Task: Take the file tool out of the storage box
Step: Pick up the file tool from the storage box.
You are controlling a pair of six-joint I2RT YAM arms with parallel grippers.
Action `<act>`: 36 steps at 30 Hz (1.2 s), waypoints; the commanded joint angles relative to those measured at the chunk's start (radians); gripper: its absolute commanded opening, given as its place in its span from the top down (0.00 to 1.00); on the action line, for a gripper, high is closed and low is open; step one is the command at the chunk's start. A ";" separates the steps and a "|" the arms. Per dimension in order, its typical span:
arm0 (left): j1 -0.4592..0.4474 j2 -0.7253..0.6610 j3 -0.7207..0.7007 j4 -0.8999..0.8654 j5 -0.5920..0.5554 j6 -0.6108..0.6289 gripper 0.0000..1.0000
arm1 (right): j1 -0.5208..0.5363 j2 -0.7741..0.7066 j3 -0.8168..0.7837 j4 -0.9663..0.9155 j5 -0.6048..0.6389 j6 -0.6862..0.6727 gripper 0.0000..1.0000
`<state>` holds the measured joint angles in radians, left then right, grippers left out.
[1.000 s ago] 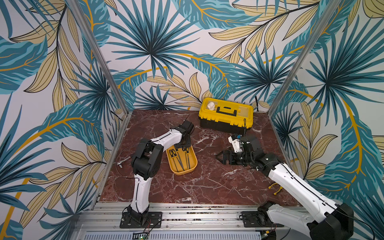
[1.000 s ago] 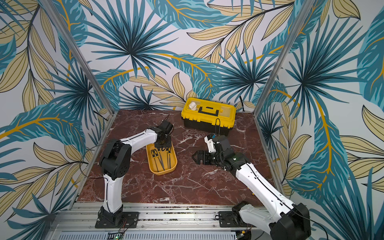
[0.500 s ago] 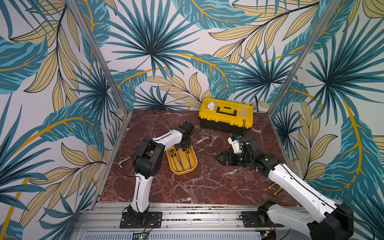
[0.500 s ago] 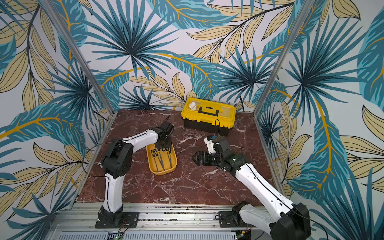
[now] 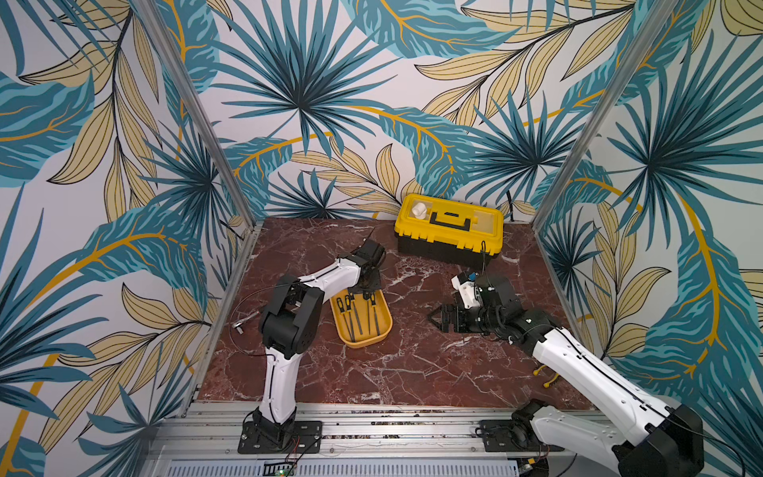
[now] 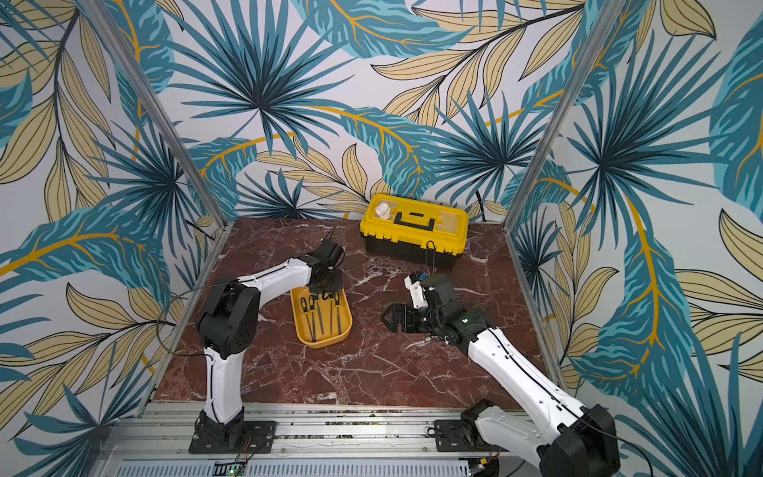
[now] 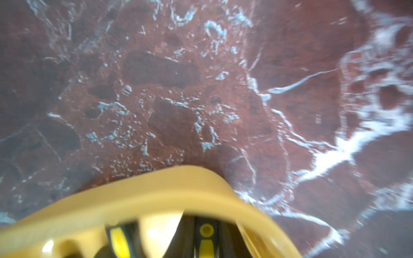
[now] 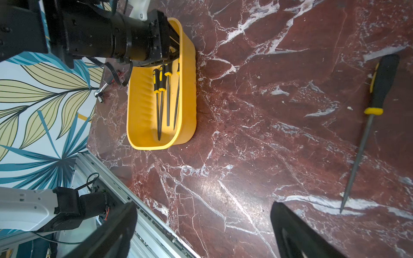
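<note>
Left gripper [image 5: 365, 290] closed, down at the handle end of the storage box [image 5: 363, 342] — whether it pinches one of the five files [image 8: 167, 100] inside is hidden. Box sits on the marble table [image 5: 413, 371]. Right gripper [image 8: 203, 207] jaws wide, empty, well apart from it — loose file [image 8: 366, 125] on the table nearby. Toolbox [image 5: 450, 231] at back.

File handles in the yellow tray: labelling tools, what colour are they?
Handles black with yellow accents; clearest in right wrist view.
</note>
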<state>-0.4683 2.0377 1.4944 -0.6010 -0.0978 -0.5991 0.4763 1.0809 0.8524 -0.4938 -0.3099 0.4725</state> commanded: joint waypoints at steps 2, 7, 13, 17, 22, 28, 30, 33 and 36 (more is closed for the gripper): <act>0.017 -0.148 -0.095 0.130 0.127 -0.040 0.84 | 0.017 -0.023 -0.030 0.061 -0.028 0.033 0.09; 0.028 -0.251 -0.182 0.204 0.234 -0.096 0.85 | 0.060 -0.008 -0.025 0.097 -0.037 0.060 0.24; 0.028 -0.348 -0.270 0.303 0.374 -0.207 0.85 | 0.140 0.054 -0.016 0.171 -0.021 0.100 0.43; 0.026 -0.392 -0.309 0.352 0.417 -0.255 0.85 | 0.196 0.118 0.001 0.223 -0.001 0.123 0.57; 0.021 -0.427 -0.341 0.384 0.450 -0.296 0.86 | 0.250 0.198 0.035 0.265 0.024 0.140 0.63; 0.013 -0.449 -0.378 0.428 0.485 -0.341 0.86 | 0.287 0.275 0.080 0.266 0.063 0.146 0.66; 0.010 -0.455 -0.383 0.429 0.482 -0.343 0.86 | 0.292 0.291 0.090 0.266 0.070 0.147 0.67; 0.007 -0.462 -0.389 0.431 0.484 -0.347 0.86 | 0.295 0.310 0.103 0.266 0.079 0.146 0.68; 0.005 -0.467 -0.393 0.432 0.486 -0.349 0.87 | 0.295 0.324 0.115 0.267 0.085 0.145 0.70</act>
<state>-0.4576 1.6154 1.1301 -0.2001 0.3733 -0.9363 0.7666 1.3907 0.9436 -0.2390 -0.2489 0.6132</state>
